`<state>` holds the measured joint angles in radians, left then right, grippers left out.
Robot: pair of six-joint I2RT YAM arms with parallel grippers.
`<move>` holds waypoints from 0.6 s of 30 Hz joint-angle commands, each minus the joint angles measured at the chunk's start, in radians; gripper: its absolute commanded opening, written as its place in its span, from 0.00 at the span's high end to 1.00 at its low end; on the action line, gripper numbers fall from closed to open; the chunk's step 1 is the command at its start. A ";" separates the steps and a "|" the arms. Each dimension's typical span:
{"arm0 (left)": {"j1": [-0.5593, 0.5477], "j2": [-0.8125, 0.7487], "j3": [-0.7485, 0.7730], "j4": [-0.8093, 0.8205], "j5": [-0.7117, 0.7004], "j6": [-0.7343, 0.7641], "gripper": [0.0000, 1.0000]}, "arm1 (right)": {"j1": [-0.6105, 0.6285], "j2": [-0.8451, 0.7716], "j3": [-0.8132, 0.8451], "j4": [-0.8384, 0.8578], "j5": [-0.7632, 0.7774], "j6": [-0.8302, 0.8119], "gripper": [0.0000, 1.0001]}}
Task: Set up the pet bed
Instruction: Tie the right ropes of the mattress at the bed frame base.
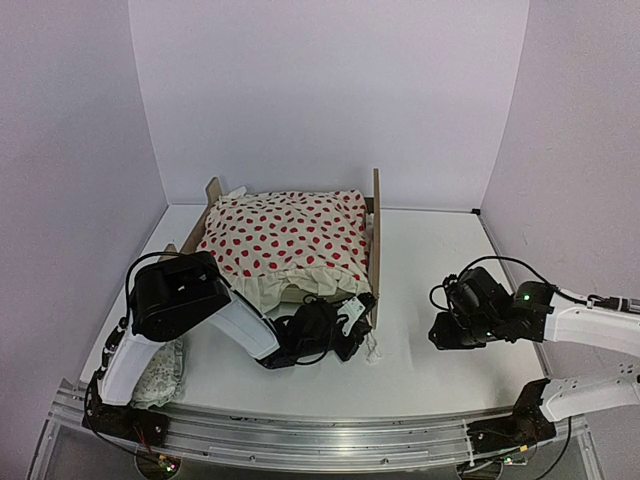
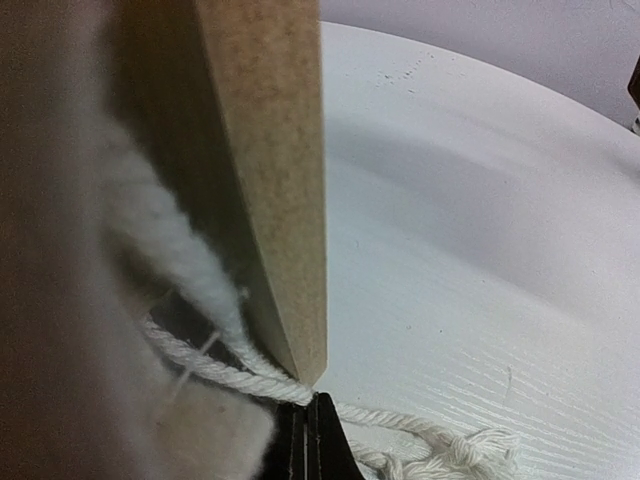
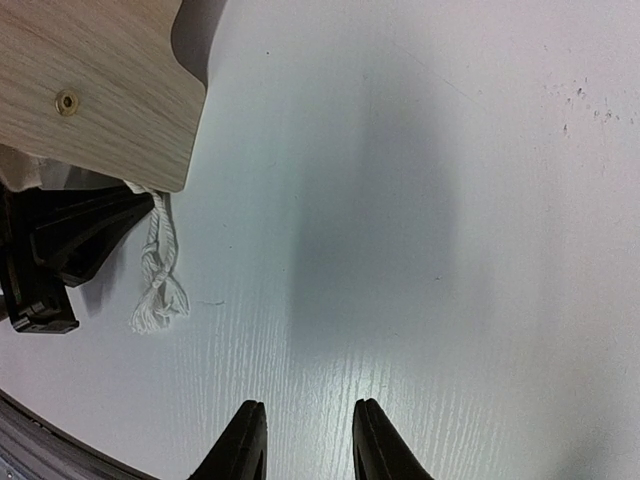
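Pale pillow [image 1: 160, 372] at 7 o'clock on the white table [image 1: 450, 330]. Left gripper [image 2: 308, 402], fingers pressed together (a white cord [image 2: 400, 420] lies just past the tips), meets the pet bed [image 1: 376, 240] at its 5 o'clock corner. Right gripper [image 3: 308, 408] at 4 o'clock, narrowly parted, empty. The pet bed sits mid-table under a red-dotted blanket [image 1: 285, 235].

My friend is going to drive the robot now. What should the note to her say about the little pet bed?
Left gripper: shut, at the near corner of the pet bed, right by the white cord. I cannot tell if it pinches the cord.
Right gripper: open, holding nothing, over the bare table to the right of the bed.
Done: the red-dotted blanket lies spread over the bed, between its end boards.
Left: the small pillow lies on the table by the left arm's base, not yet on the bed. It probably goes there next.
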<state>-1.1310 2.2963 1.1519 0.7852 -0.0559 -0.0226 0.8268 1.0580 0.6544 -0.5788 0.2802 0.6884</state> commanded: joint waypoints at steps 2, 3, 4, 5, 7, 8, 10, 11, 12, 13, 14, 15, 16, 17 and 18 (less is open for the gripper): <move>0.006 -0.019 -0.008 0.050 -0.003 0.000 1.00 | -0.003 -0.011 0.016 -0.012 -0.009 0.013 0.69; 0.006 -0.035 -0.016 0.046 -0.004 -0.004 1.00 | -0.003 -0.010 0.017 -0.012 -0.013 0.011 0.69; 0.005 -0.049 -0.025 0.041 -0.005 -0.011 1.00 | -0.002 -0.007 0.019 -0.011 -0.021 0.009 0.69; 0.005 -0.068 -0.034 0.033 -0.006 -0.019 1.00 | -0.003 -0.002 0.024 -0.011 -0.028 0.006 0.69; 0.006 -0.102 -0.048 0.006 -0.006 -0.035 1.00 | -0.002 0.015 0.034 -0.007 -0.050 -0.002 0.69; 0.005 -0.117 -0.055 -0.004 -0.005 -0.040 1.00 | -0.002 0.025 0.042 -0.004 -0.062 -0.008 0.69; 0.004 -0.144 -0.066 -0.027 -0.004 -0.052 1.00 | -0.001 0.048 0.055 0.011 -0.097 -0.018 0.69; 0.004 -0.158 -0.072 -0.036 -0.004 -0.056 1.00 | -0.001 0.060 0.063 0.024 -0.114 -0.022 0.69; 0.004 -0.174 -0.079 -0.040 -0.002 -0.058 1.00 | -0.001 0.074 0.070 0.035 -0.132 -0.024 0.69; 0.004 -0.187 -0.084 -0.043 0.000 -0.061 1.00 | -0.001 0.087 0.077 0.047 -0.154 -0.022 0.69; 0.004 -0.199 -0.088 -0.047 0.002 -0.063 1.00 | -0.001 0.099 0.084 0.058 -0.178 -0.019 0.69; 0.005 -0.209 -0.091 -0.051 0.006 -0.064 1.00 | -0.001 0.110 0.091 0.072 -0.198 -0.011 0.69; 0.004 -0.219 -0.092 -0.056 0.009 -0.065 1.00 | -0.001 0.120 0.097 0.091 -0.215 -0.003 0.70; 0.003 -0.226 -0.092 -0.062 0.013 -0.065 1.00 | -0.001 0.130 0.099 0.106 -0.236 0.009 0.70; 0.003 -0.232 -0.092 -0.065 0.015 -0.064 1.00 | 0.000 0.137 0.099 0.126 -0.249 0.020 0.71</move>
<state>-1.1313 2.1471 1.0687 0.7331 -0.0543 -0.0713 0.8268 1.1665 0.7037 -0.5406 0.1334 0.6808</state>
